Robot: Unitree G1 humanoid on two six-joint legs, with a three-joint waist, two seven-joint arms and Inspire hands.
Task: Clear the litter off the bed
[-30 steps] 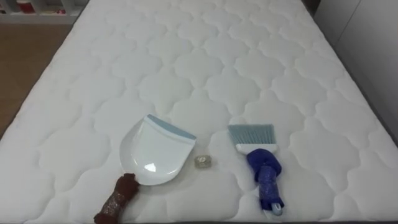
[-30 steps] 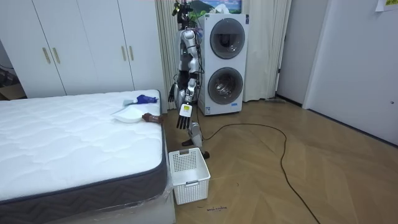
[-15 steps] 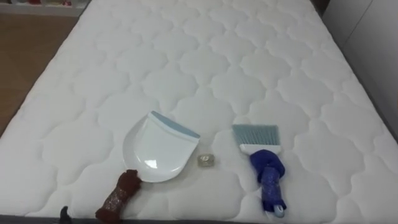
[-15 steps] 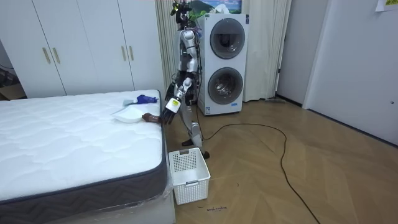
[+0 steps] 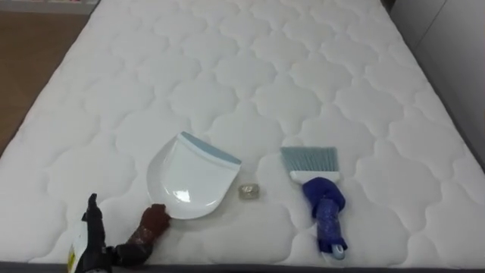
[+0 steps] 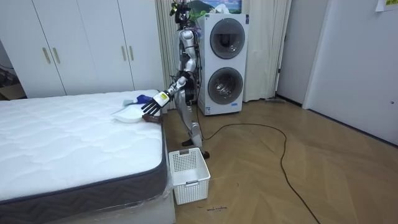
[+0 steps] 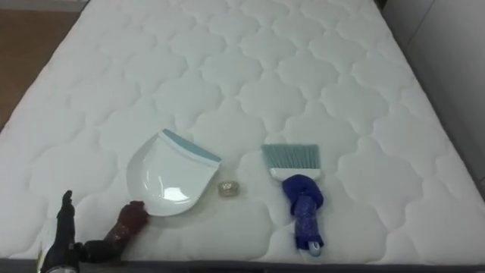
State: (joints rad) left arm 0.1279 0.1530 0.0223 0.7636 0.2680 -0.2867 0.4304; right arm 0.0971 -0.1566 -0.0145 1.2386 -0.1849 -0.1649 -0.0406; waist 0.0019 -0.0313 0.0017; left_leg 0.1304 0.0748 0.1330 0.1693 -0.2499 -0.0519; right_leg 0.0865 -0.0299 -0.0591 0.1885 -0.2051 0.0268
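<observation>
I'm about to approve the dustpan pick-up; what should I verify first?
1. Left hand open: ok.
2. Left hand beside the brown handle of the white plastic dustpan: ok; contact cannot tell.
3. Handle grasped: not ok.
4. Small pale scrap lies on the white quilted mattress, apart from the dustpan: ok.
5. Blue brush lies apart from the dustpan, clear of the lift: ok.
</observation>
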